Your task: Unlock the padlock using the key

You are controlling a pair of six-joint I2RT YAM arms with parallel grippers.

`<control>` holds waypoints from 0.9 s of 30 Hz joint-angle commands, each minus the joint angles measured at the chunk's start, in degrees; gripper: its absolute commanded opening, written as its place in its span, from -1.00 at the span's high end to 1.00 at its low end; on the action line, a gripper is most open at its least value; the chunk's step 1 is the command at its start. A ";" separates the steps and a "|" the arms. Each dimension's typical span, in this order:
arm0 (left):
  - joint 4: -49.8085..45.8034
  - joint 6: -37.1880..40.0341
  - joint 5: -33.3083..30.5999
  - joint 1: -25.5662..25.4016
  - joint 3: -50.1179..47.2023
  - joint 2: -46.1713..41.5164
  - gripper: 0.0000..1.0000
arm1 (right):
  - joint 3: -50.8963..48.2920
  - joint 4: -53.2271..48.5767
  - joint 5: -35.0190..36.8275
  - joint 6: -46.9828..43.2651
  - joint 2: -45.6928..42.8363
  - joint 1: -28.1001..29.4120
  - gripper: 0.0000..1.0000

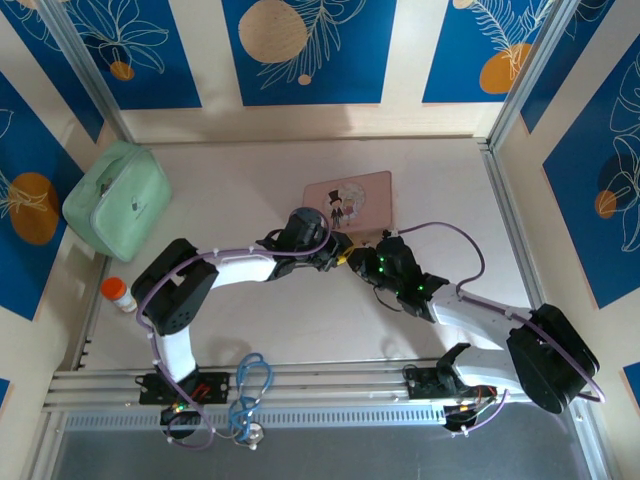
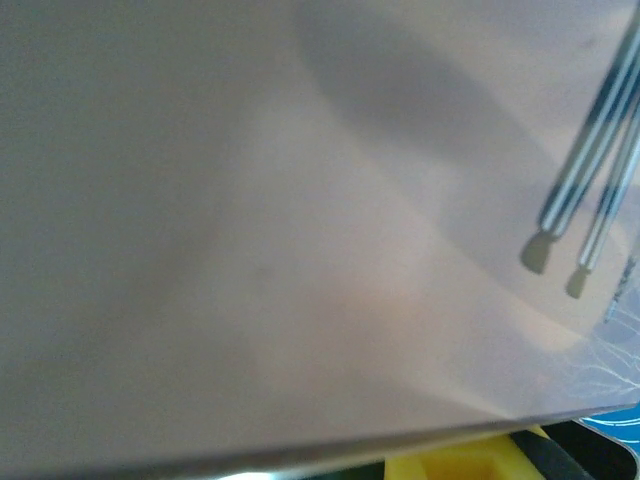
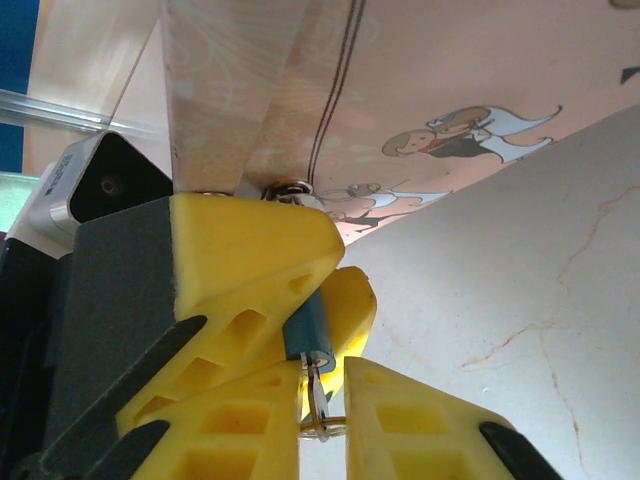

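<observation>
My right tool (image 3: 322,425) straddled the small silvery metal key (image 3: 318,390); whether it pinched, I couldn't tell. Straight ahead, my left tool (image 3: 310,300) was clenched on the tiny blue-bodied padlock with a silvery shackle (image 3: 303,335). A loose hold risked the key slipping when turned. Beyond both, the flat pink picture tin (image 3: 450,80) lay shut, its contents hidden.

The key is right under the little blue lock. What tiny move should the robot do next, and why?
Probably squeeze the right pincer snugly onto the key. The left pincer clamps the blue padlock, and the key sits at its bottom end between the right pincer's fingers, but I can't tell whether they grip it firmly enough to twist.
</observation>
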 commanded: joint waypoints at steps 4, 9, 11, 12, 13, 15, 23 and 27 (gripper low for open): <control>-2.97 -3.47 4.23 -0.56 0.19 1.94 1.00 | 1.46 -1.16 -0.75 -0.10 2.36 0.20 0.77; -2.60 -3.67 4.28 -0.62 -0.08 2.08 1.00 | 2.68 0.56 -2.11 0.15 5.12 0.09 0.70; -2.33 -3.83 4.33 -0.62 -0.16 2.21 1.00 | 3.09 0.43 -2.13 0.06 5.74 0.27 0.69; -2.16 -3.90 4.37 -0.57 -0.16 2.25 1.00 | 2.93 0.68 -1.94 0.19 5.80 0.28 0.69; -2.02 -4.00 4.37 -0.56 -0.13 2.39 1.00 | 2.62 1.03 -1.85 0.44 5.80 0.28 0.69; -1.67 -4.27 4.45 -0.54 -0.08 2.60 1.00 | 2.23 2.10 -2.18 0.54 5.93 0.28 0.68; 0.09 -4.81 4.21 -0.58 -0.23 2.83 1.00 | 1.16 6.14 -5.18 5.49 8.41 -0.01 1.00; 5.70 -6.03 3.17 -0.58 -1.94 2.99 1.00 | -4.46 15.56 -8.40 18.64 9.40 -2.43 1.00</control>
